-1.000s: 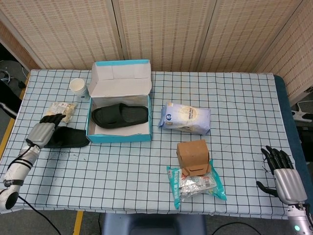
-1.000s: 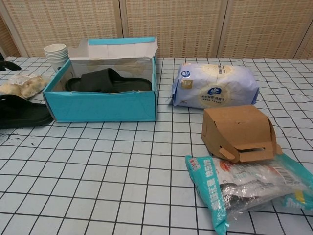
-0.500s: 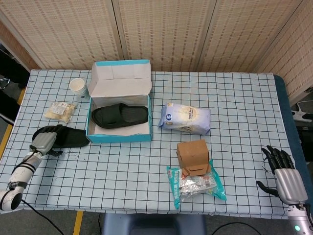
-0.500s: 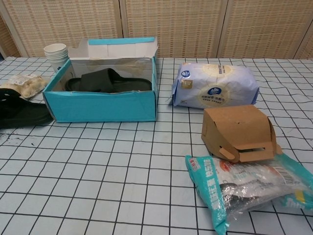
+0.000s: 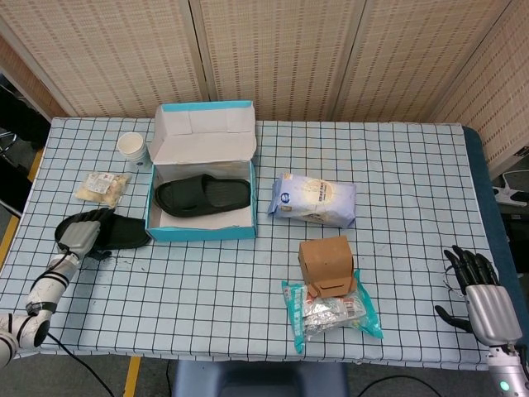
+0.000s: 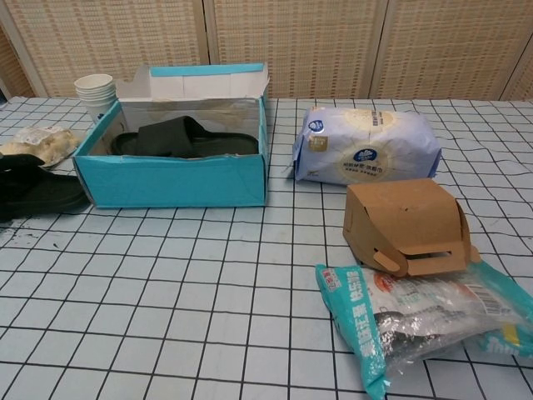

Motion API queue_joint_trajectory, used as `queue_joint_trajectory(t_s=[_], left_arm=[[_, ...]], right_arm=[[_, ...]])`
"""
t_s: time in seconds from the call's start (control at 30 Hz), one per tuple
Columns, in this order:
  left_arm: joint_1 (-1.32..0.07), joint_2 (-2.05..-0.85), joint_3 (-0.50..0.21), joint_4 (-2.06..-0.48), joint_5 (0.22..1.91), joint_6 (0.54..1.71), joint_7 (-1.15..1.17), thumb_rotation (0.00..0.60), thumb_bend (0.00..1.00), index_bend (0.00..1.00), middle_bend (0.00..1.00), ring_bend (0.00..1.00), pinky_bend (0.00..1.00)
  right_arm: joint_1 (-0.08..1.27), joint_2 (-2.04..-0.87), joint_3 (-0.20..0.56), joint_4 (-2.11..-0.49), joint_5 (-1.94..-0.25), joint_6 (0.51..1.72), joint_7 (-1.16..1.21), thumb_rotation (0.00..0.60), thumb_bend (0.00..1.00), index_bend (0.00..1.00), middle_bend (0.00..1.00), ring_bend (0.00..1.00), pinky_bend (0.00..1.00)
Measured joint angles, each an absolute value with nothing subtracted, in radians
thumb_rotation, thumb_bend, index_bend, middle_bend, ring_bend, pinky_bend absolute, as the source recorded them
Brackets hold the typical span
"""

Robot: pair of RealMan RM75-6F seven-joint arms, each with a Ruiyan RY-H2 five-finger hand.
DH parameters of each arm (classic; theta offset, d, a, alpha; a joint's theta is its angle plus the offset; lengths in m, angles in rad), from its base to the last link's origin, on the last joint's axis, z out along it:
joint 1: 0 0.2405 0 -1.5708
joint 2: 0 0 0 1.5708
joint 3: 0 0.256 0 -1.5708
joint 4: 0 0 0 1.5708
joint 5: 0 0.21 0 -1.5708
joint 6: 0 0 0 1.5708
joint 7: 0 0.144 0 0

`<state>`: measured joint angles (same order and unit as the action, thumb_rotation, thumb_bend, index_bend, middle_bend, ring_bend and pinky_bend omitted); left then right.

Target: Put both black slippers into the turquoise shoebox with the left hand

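**Head view: one slipper boxed, second one under my left hand**

Head view first: the loose black slipper [image 5: 116,233] lies on the counter [image 5: 397,165] just left of the turquoise shoebox [image 5: 203,233], its heel end touching or nearly touching the box's near-left corner. The other slipper in the box [image 5: 203,195] is already lying flat on the bottom. My left hand [image 5: 78,236] sits on the toe end of the loose slipper, fingers [image 5: 85,218] draped over its edge. I can't tell whether they've actually closed on it or are only resting there.

My call for this step: get a firm hold around the sole edge, lift high enough to clear the box's left wall, then lay it beside the first slipper, since free floor looks tight. A weak pinch on a floppy slipper could let it sag and catch the rim.

Right hand [image 5: 479,294] hangs off the counter's near-right corner, fingers spread, holding nothing.

Trouble spots: chest view cuts the loose slipper at the left frame edge and barely shows the hand, a dark shape I can't separate from the slipper. Contact underneath is hidden in both views.
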<state>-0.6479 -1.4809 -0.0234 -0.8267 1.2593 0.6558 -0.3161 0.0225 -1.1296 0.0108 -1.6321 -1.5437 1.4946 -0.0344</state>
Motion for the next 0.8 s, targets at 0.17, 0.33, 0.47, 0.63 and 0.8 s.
queue_joint_trajectory(t_s=[0.17,0.33,0.47,0.63,0.8], left_arm=[[-0.650,-1.512,-0.036,-0.783,1.271,0.650,-0.324,0.600,0.33,0.06,0.09,0.04,0.15],[-0.644,-1.508,-0.046,-0.787,1.290,0.666,-0.351,0.600,0.48,0.30,0.34,0.24,0.31],[-0.636,-1.486,-0.042,-0.811,1.309,0.683,-0.348,0.600,0.63,0.37,0.41,0.29,0.36],[-0.624,-1.456,-0.041,-0.850,1.321,0.720,-0.321,0.600,0.79,0.42,0.47,0.34,0.41],[-0.612,-1.411,-0.050,-0.905,1.322,0.761,-0.274,0.600,0.89,0.46,0.52,0.39,0.45]], right_arm=[[0.022,-1.128,0.011,-1.632,-1.543,1.494,-0.033,0.600,0.08,0.00,0.00,0.00,0.00],[0.023,-1.130,0.010,-1.633,-1.543,1.490,-0.035,0.600,0.08,0.00,0.00,0.00,0.00],[0.025,-1.130,0.009,-1.633,-1.544,1.487,-0.034,0.600,0.08,0.00,0.00,0.00,0.00],[0.024,-1.130,0.008,-1.635,-1.548,1.489,-0.033,0.600,0.08,0.00,0.00,0.00,0.00],[0.023,-1.129,0.006,-1.636,-1.550,1.489,-0.031,0.600,0.08,0.00,0.00,0.00,0.00]])
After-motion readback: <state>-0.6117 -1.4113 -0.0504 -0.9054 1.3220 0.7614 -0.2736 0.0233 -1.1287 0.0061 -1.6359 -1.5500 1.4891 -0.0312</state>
